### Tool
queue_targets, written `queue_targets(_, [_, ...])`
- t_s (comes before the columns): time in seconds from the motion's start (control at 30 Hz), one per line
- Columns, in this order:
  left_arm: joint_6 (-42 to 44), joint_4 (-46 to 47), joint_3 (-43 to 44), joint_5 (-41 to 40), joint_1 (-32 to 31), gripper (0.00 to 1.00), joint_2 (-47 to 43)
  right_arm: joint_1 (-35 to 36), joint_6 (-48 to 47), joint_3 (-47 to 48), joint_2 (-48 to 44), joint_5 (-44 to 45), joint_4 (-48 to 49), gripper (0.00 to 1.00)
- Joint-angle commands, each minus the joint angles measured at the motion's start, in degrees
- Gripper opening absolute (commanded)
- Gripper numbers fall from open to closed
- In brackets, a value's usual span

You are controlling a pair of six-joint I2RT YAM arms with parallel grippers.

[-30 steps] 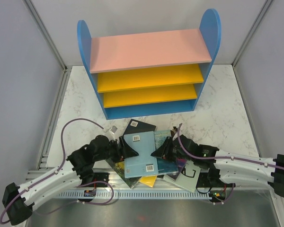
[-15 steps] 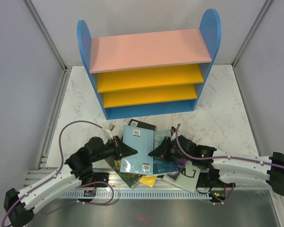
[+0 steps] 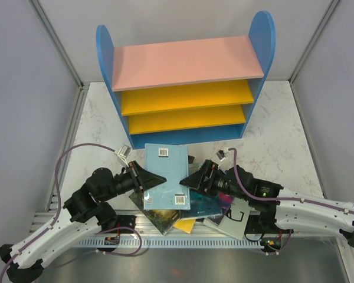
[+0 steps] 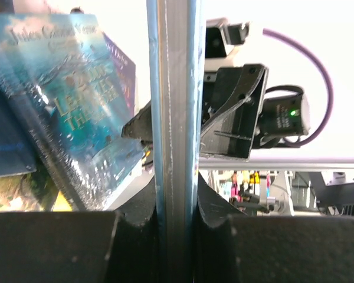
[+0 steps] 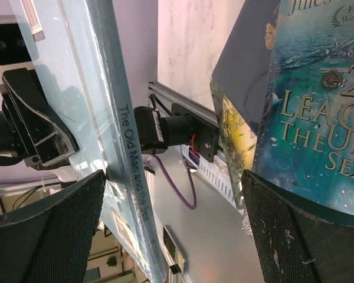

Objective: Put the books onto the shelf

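L gripper (image 3: 146, 178), top view: jaws pinched on the left edge of the light blue book (image 3: 165, 168), which is raised and tilted over the pile. The book's far end is near the blue base of the shelf (image 3: 183, 88). R gripper (image 3: 187, 180) is at the book's right edge; from up here its jaws are hard to read. The shelf stands at the back of the marble table (image 3: 94, 118), w/ a pink top and two yellow boards. The other books lie in a loose pile btwn the two arms at the near edge: teal sea book (image 3: 207, 206), grey book (image 3: 239, 215) w/ a big G, yellow book (image 3: 186, 225) and green-gold book (image 3: 159, 215).

Left wrist view: the light blue book (image 4: 172, 118) is seen edge-on, running straight up mid-picture. It is clamped btwn the L gripper (image 4: 176, 203) fingers (image 4: 135, 221) at the bottom. Beyond it is the R gripper (image 4: 233, 112), black, w/ one finger on each side of the book. To the left are the teal sea book (image 4: 76, 106), a purple book (image 4: 121, 65) behind it and a dark navy book (image 4: 6, 141) at the picture's edge.

Right wrist view: R gripper (image 5: 172, 177) jaws are wide apart. The light blue book (image 5: 76, 71) stands inside the gap, spine reading "The Old Man and the Sea". It is close against the picture-left finger; can't tell if they touch. L gripper (image 5: 35, 135) grips its far side. On the right, the teal sea book (image 5: 318, 118) overlaps the dark navy book (image 5: 248, 71) and green-gold book (image 5: 233, 135).
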Motion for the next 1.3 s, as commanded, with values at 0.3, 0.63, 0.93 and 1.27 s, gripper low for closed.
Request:
queue_targets(0.3, [-6.3,11.1,4.5,-14.4,0.1,0.02,-0.5,1.4,4.8,4.5,0.5,0.9,7.0,0.98])
queue_targets(0.63, [-9.2,17.6,2.2,-14.9,0.1,0.02,3.0,2.7,9.0,4.1,1.4,7.4,14.4,0.81])
queue_targets(0.93, [-10.6,19.3,2.0,-18.6,0.0,0.02,5.0,2.7,13.1,5.8,-0.9,16.2,16.3,0.44])
queue_targets(1.27, [-10.9,20.3,3.7,-15.2,0.1,0.02,11.0,2.7,12.0,10.2,-1.5,19.6,13.3,0.00])
